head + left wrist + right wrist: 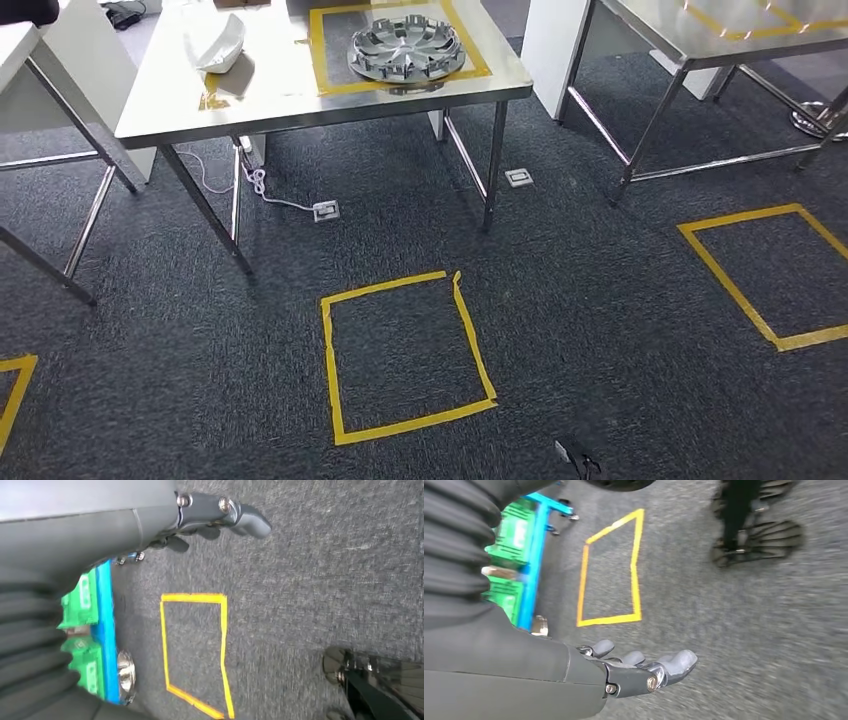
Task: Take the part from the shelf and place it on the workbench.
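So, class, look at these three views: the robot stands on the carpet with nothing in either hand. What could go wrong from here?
1. The white cable trails across the carpet under the workbench; a foot stepping close might snag it.
2. The wheel cover sits within the yellow tape outline, set back from the bench edge, but a hard nudge could push it off.
3. The left hand and right hand hang with nothing in them, fingers loosely extended, so they might catch a steel leg.

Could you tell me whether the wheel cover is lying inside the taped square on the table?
Inside: the wheel cover lies flat, its near rim close to the yellow tape.
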You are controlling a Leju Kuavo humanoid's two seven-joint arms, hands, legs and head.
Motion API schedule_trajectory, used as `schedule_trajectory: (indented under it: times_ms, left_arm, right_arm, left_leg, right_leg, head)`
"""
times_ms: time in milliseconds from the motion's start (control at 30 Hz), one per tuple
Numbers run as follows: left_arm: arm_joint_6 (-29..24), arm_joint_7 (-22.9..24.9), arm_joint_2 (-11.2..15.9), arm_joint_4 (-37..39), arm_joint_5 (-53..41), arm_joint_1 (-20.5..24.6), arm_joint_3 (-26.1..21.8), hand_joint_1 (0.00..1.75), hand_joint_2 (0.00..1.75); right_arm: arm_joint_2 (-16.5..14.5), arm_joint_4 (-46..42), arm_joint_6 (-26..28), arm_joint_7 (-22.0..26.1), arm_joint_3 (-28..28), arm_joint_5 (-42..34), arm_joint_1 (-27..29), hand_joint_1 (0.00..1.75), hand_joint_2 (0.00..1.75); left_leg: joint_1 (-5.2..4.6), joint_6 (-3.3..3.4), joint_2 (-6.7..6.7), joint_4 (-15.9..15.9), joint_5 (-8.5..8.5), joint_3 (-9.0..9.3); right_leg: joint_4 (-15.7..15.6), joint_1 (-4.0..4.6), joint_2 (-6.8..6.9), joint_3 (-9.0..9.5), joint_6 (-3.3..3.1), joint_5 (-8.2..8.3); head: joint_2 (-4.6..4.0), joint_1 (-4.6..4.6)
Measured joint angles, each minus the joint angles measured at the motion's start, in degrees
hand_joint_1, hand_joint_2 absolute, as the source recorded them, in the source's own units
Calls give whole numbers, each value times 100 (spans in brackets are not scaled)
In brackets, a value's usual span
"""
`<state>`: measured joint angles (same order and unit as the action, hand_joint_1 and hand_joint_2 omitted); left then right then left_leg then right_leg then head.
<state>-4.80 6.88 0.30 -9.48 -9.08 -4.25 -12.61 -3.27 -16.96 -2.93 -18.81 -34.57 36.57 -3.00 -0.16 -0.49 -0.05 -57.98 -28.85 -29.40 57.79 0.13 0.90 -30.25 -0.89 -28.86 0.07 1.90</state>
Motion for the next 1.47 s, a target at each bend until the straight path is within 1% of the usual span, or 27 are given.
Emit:
schedule_trajectory:
  times_ms: [100,133,200,267,367,400,500,700,833,1000,1467]
  left_arm:
    - [53,-79,-9,-47,108,-100,97,0,175]
    - [72,-109,-11,-84,143,-125,138,0,175]
    - [109,-169,-12,-177,219,-156,227,0,175]
    - [151,-227,-13,-278,292,-169,319,0,175]
    - [207,-311,-15,-439,404,-192,461,0,44]
    - [226,-338,-15,-496,440,-205,506,0,0]
    - [276,-419,-15,-668,547,-256,637,0,0]
    - [386,-584,-15,-997,767,-341,905,0,0]
    - [444,-670,-15,-1140,879,-375,1026,0,0]
    - [462,-690,-15,-1218,897,-388,1088,0,0]
    - [462,-690,-15,-1278,899,-404,1134,0,0]
  right_arm:
    - [30,-115,19,24,368,-434,60,0,175]
    - [38,-144,27,22,505,-585,103,0,175]
    - [59,-198,61,3,790,-886,205,0,175]
    - [81,-249,98,-30,1070,-1180,307,0,175]
    - [114,-312,119,-55,1483,-1633,467,0,175]
    - [123,-329,124,-56,1616,-1779,520,0,131]
    - [140,-375,168,-56,2000,-2213,667,0,0]
    - [191,-459,235,-57,2730,-3101,924,0,0]
    - [220,-491,293,-60,3059,-3552,1022,0,0]
    - [240,-505,304,-60,3226,-3637,1063,0,0]
    - [250,-533,300,-60,3337,-3652,1092,0,0]
  left_leg:
    - [-12,36,0,44,24,-30]
    - [-20,53,2,38,26,-38]
    - [-30,88,5,23,31,-59]
    - [-34,109,9,12,36,-77]
    - [-39,132,18,3,47,-91]
    - [-41,138,20,1,51,-95]
    - [-43,144,20,-3,56,-100]
    - [-40,135,19,-3,63,-105]
    - [-38,128,19,-2,67,-112]
    - [-34,124,19,-2,70,-118]
    - [-34,121,19,-2,72,-123]
  right_leg:
    - [-8,11,-3,-20,-40,25]
    - [-19,4,-5,-24,-40,41]
    - [-30,-6,-5,-27,2,61]
    - [-39,-10,-7,-32,34,81]
    - [-48,-15,-9,-40,75,106]
    - [-49,-17,-10,-43,86,113]
    - [-50,-19,-11,-49,103,124]
    - [-44,-14,-10,-58,107,127]
    - [-39,-12,-11,-68,106,127]
    - [-36,-8,-11,-75,105,127]
    - [-33,-8,-11,-81,105,127]
  head:
    - [0,-2]
    - [0,-3]
    - [0,-3]
    - [0,-2]
    - [0,-3]
    - [0,-4]
    - [0,-4]
    - [0,-4]
    - [0,-4]
    - [0,-4]
    - [0,-4]
